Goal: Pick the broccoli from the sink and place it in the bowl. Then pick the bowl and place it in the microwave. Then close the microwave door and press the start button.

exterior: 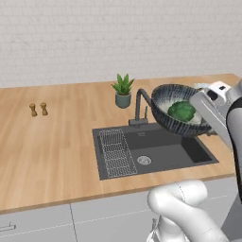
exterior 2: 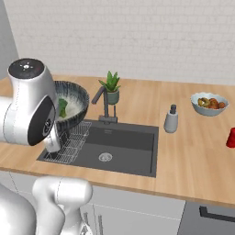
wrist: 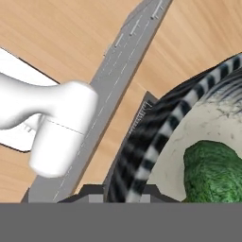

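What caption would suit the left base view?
Gripper lifts the tilted striped bowl, broccoli inside, above the sink.

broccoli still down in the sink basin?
No. In the left base view the broccoli lies inside the bowl, which is lifted above the sink.

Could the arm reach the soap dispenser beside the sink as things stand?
Probably not without setting something down: the gripper is shut on the rim of the bowl, which is lifted above the sink with the broccoli inside. The soap dispenser itself stands unobstructed.
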